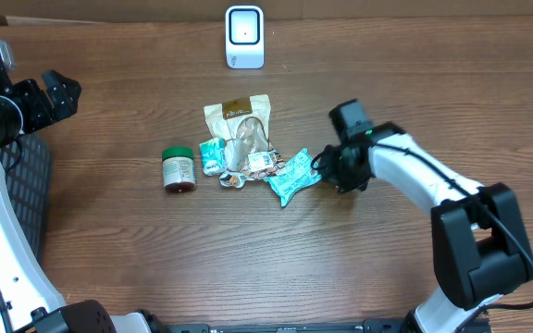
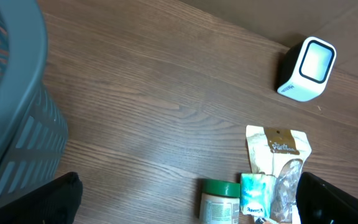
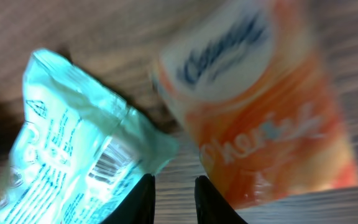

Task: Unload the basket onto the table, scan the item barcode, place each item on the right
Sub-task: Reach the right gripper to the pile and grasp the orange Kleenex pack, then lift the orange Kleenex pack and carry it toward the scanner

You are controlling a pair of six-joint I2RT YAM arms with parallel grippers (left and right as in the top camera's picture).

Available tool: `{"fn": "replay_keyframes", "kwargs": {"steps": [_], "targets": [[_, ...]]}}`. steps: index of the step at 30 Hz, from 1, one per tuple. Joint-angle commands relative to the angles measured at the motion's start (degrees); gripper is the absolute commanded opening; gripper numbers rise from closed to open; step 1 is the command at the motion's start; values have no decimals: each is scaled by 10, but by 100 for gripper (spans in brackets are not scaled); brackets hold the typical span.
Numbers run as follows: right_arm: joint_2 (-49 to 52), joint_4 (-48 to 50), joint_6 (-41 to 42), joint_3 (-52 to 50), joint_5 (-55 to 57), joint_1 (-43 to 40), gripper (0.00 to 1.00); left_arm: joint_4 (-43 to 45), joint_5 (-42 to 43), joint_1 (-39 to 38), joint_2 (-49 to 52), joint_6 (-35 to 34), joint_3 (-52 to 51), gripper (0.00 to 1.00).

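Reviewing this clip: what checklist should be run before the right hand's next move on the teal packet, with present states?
1. Right hand at teal packet: ok, packet corner just ahead of its fingertips.
2. Packet gripped: not ok, jaws slightly apart, nothing between them.
3. Barcode visible: ok, faces the wrist camera.
4. Scanner unobstructed: ok, nothing in front of it.
5. Left hand out of the way: ok, open, far left beside the basket.
6. Orange packet clear of the grip: cannot tell, blurred.

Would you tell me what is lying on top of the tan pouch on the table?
A clear packet covers the lower half of the tan pouch. The pouch's top label shows; its bottom edge is hidden.
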Motion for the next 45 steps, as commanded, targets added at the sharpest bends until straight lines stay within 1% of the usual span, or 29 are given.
{"fn": "replay_keyframes", "kwargs": {"steps": [1,4,8,9,11,14,16,18,24,33,35,38,41,43,45], "targets": [[-12,-35,-102,58,-29,-29,25,0,9,-4,-3,-9,10,100],[-27,-79,-156,95,-63,-40,31,0,9,-4,-3,-9,10,100],[-45,-127,-203,126,-63,-74,45,0,9,-4,-3,-9,10,99],[-48,-133,-206,126,-63,-90,47,0,9,-4,-3,-9,10,100],[-46,-139,-206,119,-64,-123,49,0,9,-4,-3,-9,10,100],[-45,-118,-215,84,-111,-171,49,0,9,-4,-3,-9,10,100],[-45,-89,-239,50,-162,-189,49,0,9,-4,-3,-9,10,100],[-44,-57,-240,16,-179,-196,49,0,9,-4,-3,-9,10,100],[-42,30,-240,-62,-206,-195,50,0,9,-4,-3,-9,10,100],[-23,110,-227,-120,-205,-196,49,0,9,-4,-3,-9,10,100],[-18,124,-220,-129,-204,-195,47,0,9,-4,-3,-9,10,100],[-17,152,-201,-147,-204,-196,38,0,9,-4,-3,-9,10,100],[-17,173,-183,-162,-202,-196,26,0,9,-4,-3,-9,10,99],[-17,186,-176,-171,-202,-196,22,0,9,-4,-3,-9,10,100],[-17,194,-170,-178,-204,-196,13,0,9,-4,-3,-9,10,100]]}}
